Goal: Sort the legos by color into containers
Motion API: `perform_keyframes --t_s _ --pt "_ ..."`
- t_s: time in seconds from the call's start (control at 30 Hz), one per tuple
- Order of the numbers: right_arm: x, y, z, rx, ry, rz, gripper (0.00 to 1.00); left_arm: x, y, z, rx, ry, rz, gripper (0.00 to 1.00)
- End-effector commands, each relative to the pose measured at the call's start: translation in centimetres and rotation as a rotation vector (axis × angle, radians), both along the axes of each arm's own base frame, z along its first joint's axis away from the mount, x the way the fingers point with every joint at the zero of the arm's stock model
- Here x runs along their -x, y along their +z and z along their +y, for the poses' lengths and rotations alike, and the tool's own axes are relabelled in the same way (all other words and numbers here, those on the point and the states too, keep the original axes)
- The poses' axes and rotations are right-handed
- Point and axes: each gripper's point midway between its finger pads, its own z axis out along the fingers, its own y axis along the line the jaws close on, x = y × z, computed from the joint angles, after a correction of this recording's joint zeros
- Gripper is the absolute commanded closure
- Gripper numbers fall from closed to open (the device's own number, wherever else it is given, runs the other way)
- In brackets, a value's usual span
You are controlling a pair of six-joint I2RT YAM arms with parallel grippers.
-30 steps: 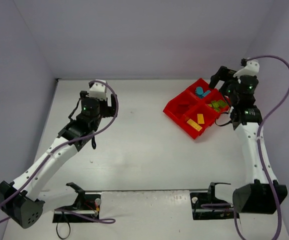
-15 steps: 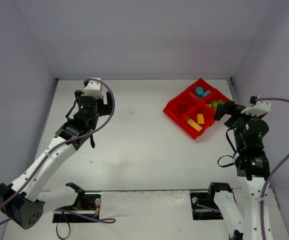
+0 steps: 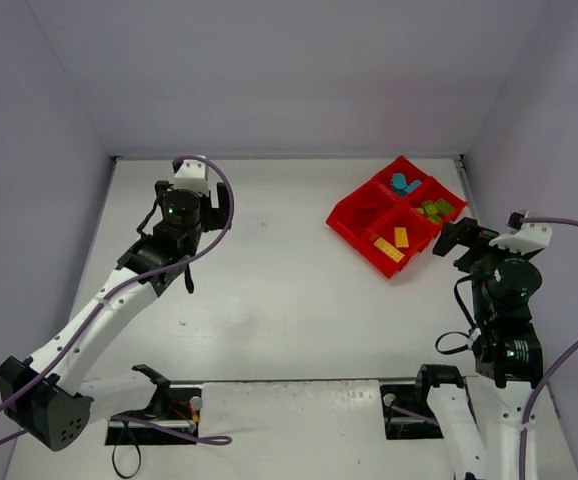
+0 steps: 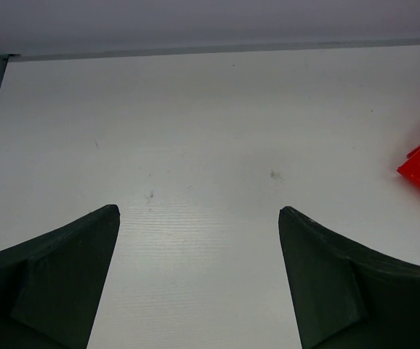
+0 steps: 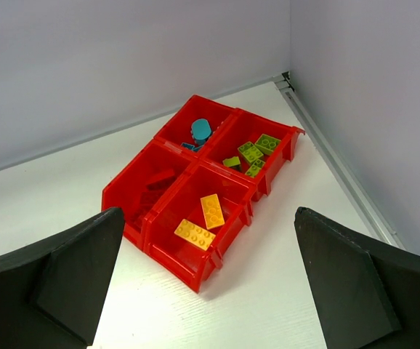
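Plain white tabletop (image 3: 289, 290) boxed in by pale lavender walls, so not much scenery. The only colourful thing is the glossy red plastic four-compartment tray (image 5: 170, 258), which sits turned like a diamond at the far right of the table, near the right wall.

The tiny studded bricks all seem to be in the tray. From the right wrist cam:
- cyan-blue bricks (image 5: 199, 132) are in the far compartment
- lime green bricks (image 5: 253, 154) are in the one on the right
- two yellow bricks (image 5: 194, 233) lie flat in the nearest one
- the left compartment looks like it holds red bricks (image 5: 159, 179), but red on red is hard to read, so I can't count them

I can't spot a loose brick outside the tray in any view, and no colour looks mixed in with another.

The left gripper (image 4: 198, 214) hangs over bare table at the far left, well away from the tray, which only pokes into the edge of its view. Its jaws are spread wide with nothing between them. The right gripper (image 5: 210, 214) sits on the near-right side of the tray, looking down at it. It's also wide open and empty, and it isn't touching the tray.

My read is that the sorting is basically finished, or at least nothing is being carried. Next move, I'd guess, is a last scan for strays the arms might be hiding. If one turns up, the closer arm has to come down over it and pinch carefully, since those bricks are far smaller than the fingers. Otherwise both arms just park.
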Motion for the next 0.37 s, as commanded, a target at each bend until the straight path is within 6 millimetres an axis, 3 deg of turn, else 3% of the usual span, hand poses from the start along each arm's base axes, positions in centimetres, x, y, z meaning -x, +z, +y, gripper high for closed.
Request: perform_keyframes --t_s 0.0,0.33 --pt "-0.43 1.07 -0.36 0.003 -0.016 -0.037 0.00 -0.80 2.94 -0.52 0.071 0.000 -0.085 0.16" --pt "-0.73 1.21 -0.06 -0.003 0.000 -0.034 0.00 -0.76 2.17 -0.65 0.080 0.000 -0.069 0.16"
